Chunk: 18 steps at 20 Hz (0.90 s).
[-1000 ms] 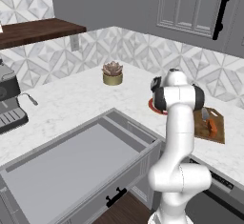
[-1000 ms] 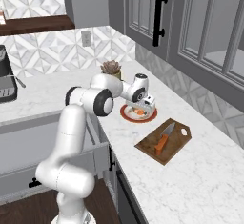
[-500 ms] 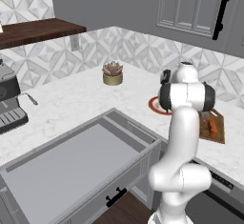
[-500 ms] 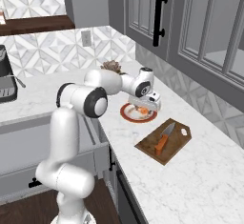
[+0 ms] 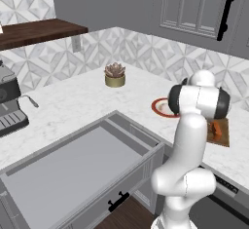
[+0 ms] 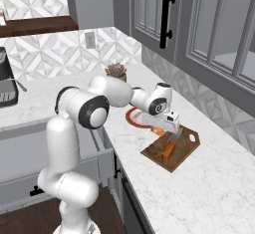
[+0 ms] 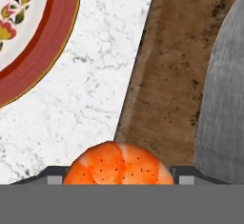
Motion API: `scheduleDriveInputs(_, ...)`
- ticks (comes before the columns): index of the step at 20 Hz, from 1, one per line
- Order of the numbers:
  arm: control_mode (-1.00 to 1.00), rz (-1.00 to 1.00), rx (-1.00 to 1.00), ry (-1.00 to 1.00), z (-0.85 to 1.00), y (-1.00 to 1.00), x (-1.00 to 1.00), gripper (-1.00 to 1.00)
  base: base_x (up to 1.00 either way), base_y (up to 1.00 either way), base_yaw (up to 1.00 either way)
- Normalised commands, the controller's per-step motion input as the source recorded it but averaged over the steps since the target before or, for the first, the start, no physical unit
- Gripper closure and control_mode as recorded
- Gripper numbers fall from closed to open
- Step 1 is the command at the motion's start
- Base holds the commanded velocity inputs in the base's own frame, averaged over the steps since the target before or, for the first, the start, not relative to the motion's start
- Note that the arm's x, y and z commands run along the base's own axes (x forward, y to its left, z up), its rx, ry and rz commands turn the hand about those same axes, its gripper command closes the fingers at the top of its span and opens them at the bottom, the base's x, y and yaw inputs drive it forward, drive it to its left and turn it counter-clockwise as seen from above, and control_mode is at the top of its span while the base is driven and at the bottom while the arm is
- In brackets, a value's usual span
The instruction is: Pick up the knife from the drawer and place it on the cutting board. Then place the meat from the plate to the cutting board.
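Gripper (image 6: 160, 130) clenched on meat (image 7: 118, 164), hovering over counter gap: plate (image 7: 33, 42) at 10 o'clock, cutting board (image 7: 176, 75) at 1. Knife (image 6: 170, 147) already on board. Risk: early release drops meat on board's edge; blade close.

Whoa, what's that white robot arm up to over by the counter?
It is moving food. Its gripper holds a small orange-pink lump of meat at the edge of the dark brown wooden cutting board, beside the red-rimmed white plate. The orange-handled knife already lies on the board; the wide grey drawer stands open.
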Motion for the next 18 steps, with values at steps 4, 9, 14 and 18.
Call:
scheduleDriveInputs(4,-1.00,0.00,0.00,0.10,-0.24,-0.14,-0.53,1.00,0.00,0.00,0.00)
scheduleDriveInputs(9,-1.00,0.00,0.00,0.00,-0.14,-0.33,-0.26,1.00,0.00,0.00,0.00)
scheduleDriveInputs(14,-1.00,0.00,0.00,0.00,-0.08,-0.03,-0.37,-1.00,0.00,0.00,0.00)
scheduleDriveInputs(18,-1.00,0.00,0.00,-0.05,0.03,0.00,-0.61,-1.00,0.00,0.00,0.00)
